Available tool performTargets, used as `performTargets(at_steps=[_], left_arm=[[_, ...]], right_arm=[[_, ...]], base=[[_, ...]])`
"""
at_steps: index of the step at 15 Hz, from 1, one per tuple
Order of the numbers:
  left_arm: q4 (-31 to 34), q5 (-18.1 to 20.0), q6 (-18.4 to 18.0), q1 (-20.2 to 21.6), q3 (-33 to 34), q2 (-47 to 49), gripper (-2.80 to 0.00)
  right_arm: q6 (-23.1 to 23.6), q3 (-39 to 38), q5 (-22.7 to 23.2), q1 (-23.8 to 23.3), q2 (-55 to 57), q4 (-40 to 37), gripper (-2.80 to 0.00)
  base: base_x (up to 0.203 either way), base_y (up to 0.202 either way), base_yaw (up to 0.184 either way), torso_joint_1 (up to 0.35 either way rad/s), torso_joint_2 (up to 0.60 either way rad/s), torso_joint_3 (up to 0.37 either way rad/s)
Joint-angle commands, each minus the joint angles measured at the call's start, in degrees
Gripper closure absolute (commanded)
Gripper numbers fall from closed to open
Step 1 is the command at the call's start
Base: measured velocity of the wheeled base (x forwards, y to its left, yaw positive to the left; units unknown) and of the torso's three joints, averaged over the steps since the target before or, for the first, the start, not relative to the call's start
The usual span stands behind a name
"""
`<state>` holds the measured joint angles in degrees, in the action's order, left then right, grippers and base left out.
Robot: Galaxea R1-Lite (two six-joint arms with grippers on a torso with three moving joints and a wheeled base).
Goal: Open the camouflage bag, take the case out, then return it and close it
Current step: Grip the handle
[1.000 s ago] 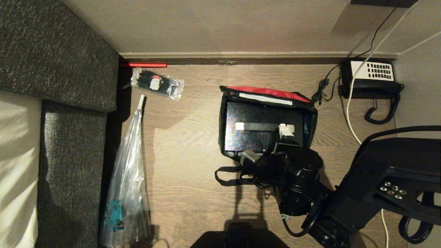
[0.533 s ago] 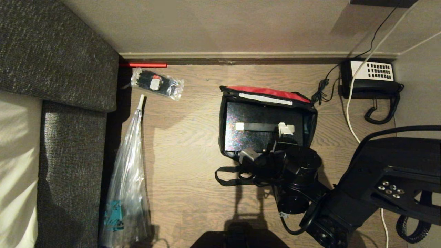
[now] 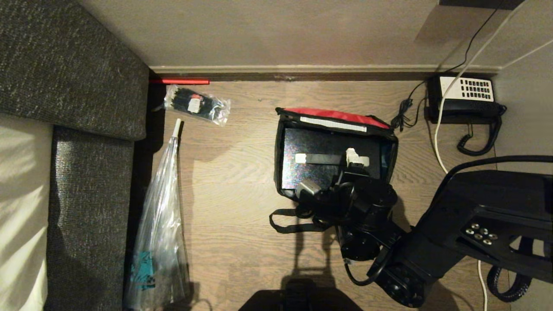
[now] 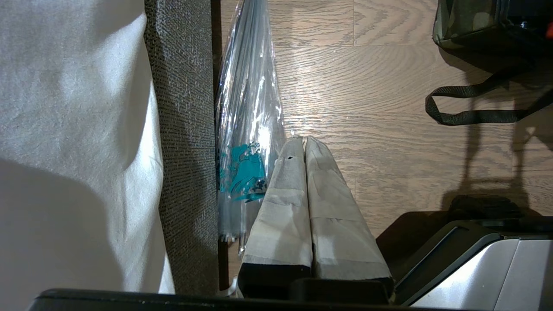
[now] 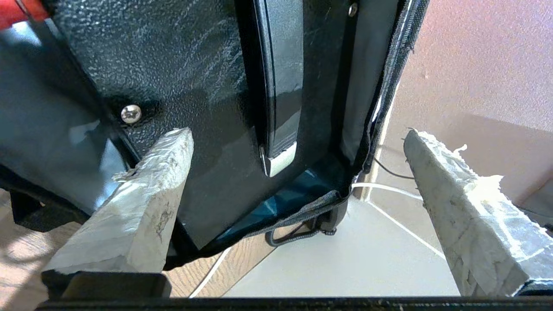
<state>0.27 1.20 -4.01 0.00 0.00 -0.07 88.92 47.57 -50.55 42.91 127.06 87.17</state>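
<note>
The camouflage bag [image 3: 278, 160] lies open on the wood floor, its red-edged lid [image 3: 332, 114] folded back toward the wall. The glossy black case [image 3: 319, 142] sits inside it, with a black handle [image 3: 324, 158] across its top. My right gripper [image 3: 332, 173] hovers over the bag's near right part, open and holding nothing. In the right wrist view its taped fingertips [image 5: 296, 134] straddle the case [image 5: 207, 86], the handle's end [image 5: 278, 160] and the bag's zip edge [image 5: 380, 112]. My left gripper [image 4: 304, 140] is shut and parked high, with the bag's corner [image 4: 466, 21] far off.
A black-and-white desk telephone [image 3: 466, 97] with cords stands by the wall at right. A long clear plastic umbrella [image 3: 160, 224] and a small plastic bag lie beside the dark sofa [image 3: 86, 86]. The bag's strap [image 3: 287, 220] loops onto the floor.
My right arm has shifted a little to the left and farther over the open bag, its gripper staying open. The bag and case have not moved.
</note>
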Motion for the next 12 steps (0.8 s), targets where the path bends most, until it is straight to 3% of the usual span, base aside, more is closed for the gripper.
performTargets(at_steps=[1, 12], left_arm=[[0.00, -0.06, -0.03, 0.00, 0.09, 0.07, 0.00], [0.08, 0.12, -0.14, 0.00, 0.09, 0.07, 0.00]], right_arm=[[0.55, 0.59, -0.33, 0.16, 0.55, 0.49, -2.80], [1.17, 1.65, -0.42, 0.51, 0.04, 0.49, -2.80]], base=[[0.000, 0.000, 0.000, 0.000, 0.00, 0.000], [0.000, 0.000, 0.000, 0.000, 0.00, 0.000]])
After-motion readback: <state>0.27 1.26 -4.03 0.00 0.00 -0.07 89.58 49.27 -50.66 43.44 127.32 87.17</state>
